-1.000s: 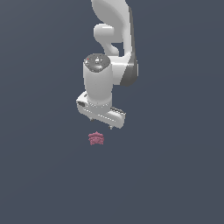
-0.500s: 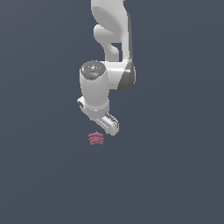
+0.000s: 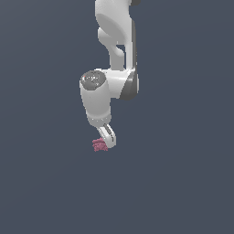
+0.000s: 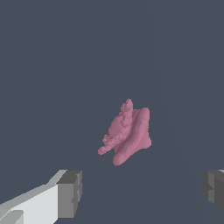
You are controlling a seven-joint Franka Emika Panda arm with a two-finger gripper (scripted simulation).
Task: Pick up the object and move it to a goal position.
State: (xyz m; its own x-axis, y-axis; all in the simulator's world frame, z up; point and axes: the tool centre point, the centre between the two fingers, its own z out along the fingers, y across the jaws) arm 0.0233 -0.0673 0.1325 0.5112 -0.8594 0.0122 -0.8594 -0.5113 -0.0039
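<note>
Gripper (image 4: 140, 192) — jaws spread wide, nothing held | object (image 4: 127, 133) — seen lying free ahead of and between the fingertips, untouched | progress — approach nearly made; grasp, lift and transfer judged outstanding

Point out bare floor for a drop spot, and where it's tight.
Bare grey floor lies all around the pink lump in the exterior view. Only tight spot: the lump itself, with the gripper right over it, jaws open wide either side.
</note>
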